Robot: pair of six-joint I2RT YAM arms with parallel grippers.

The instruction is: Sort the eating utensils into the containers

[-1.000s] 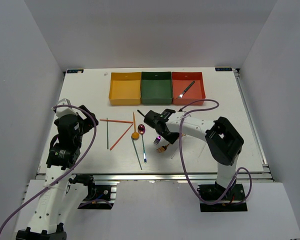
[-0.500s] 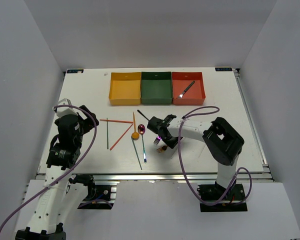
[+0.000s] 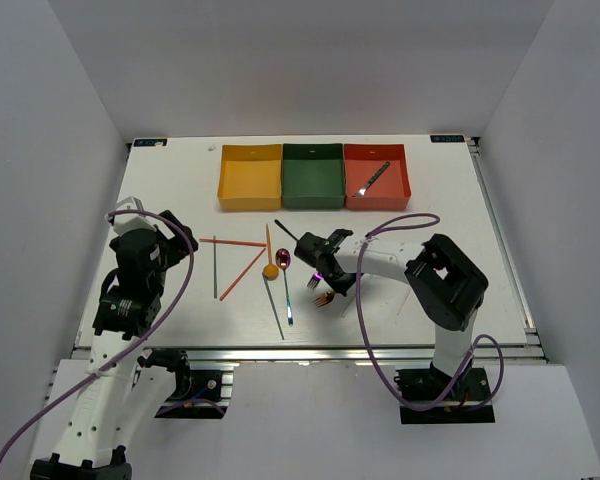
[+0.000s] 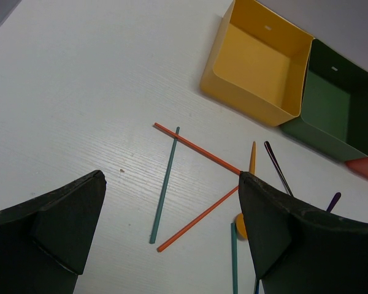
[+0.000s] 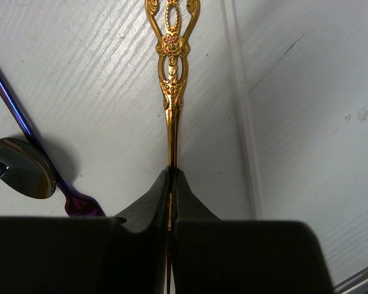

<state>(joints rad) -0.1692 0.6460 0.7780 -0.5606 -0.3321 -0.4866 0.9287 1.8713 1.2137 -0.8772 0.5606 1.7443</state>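
My right gripper [image 5: 172, 174] is shut on the gold fork [image 5: 172, 79], whose ornate handle sticks out past the fingertips, low over the table. From above, the right gripper [image 3: 327, 283] sits mid-table over the gold fork [image 3: 325, 298]. A blue-purple handle [image 5: 12, 98] and a shiny dark spoon bowl [image 5: 21, 168] lie just left of it. My left gripper [image 4: 172, 177] hangs open and holds nothing above a grey-green chopstick [image 4: 164, 184] and two orange-red chopsticks [image 4: 196, 147]. The yellow tray [image 3: 250, 185], green tray [image 3: 312, 185] and red tray [image 3: 395, 185] stand in a row at the back.
A black fork [image 3: 372, 179] lies in the red tray. An orange spoon [image 3: 270, 268], purple spoon [image 3: 283, 258], purple fork [image 3: 288, 300] and a black utensil [image 3: 286, 230] lie between the arms. A pale slim stick [image 5: 239, 104] lies right of the gold fork.
The right gripper has dropped a little toward the near side and its jaws have closed on the gold fork. The left arm has not moved.
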